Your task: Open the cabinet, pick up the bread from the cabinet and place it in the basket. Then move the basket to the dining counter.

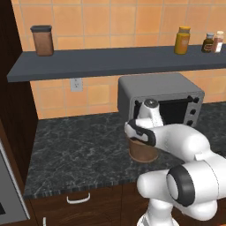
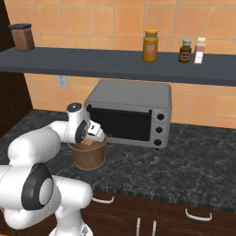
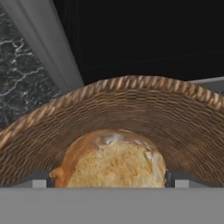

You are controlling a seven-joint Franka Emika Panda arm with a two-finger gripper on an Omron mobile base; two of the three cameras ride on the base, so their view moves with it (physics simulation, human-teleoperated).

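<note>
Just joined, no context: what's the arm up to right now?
The gripper is down at the mouth of the basket, which sits on the dark marbled counter in front of the toaster oven. The hand view shows the bread between the fingertips, inside the basket's woven wall. Whether the fingers are clamped or have let go isn't clear.

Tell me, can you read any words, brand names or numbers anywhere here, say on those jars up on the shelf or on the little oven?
No text can be read in these pictures.
Amber jar: its label is a plain blur.
Two small bottles: their labels are too small to read.
Brown canister: no label shows.
Toaster oven: three knobs, no legible markings.
Basket and bread: no writing.
</note>
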